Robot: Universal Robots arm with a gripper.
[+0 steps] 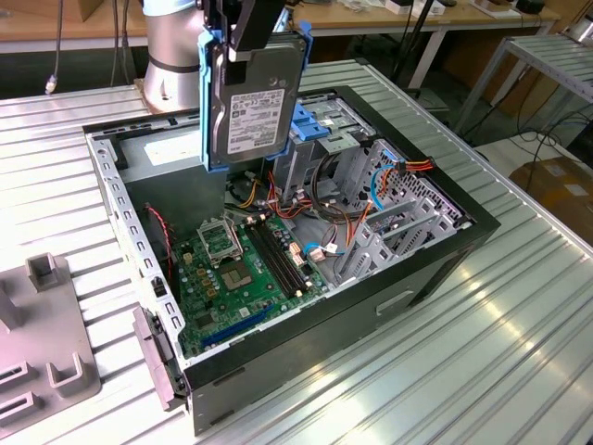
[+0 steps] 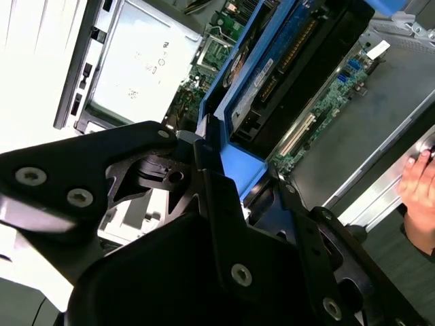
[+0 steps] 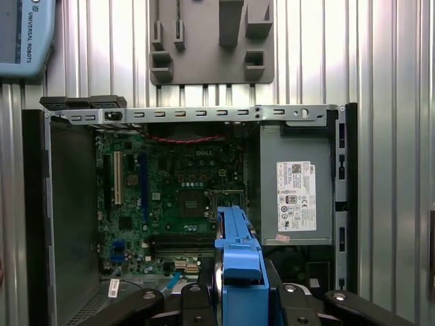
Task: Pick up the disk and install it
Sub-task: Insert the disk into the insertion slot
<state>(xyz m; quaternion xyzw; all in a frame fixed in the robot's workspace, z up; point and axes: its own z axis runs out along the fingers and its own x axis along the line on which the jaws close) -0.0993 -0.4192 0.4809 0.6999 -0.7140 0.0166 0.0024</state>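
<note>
We have the disk picked up, clamped upright in the claw above the open computer case; installation in the drive cage is pending.

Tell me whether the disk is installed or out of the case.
Out. The pincer holds the disk upright above the open case, not in the blue-topped cage.
</note>
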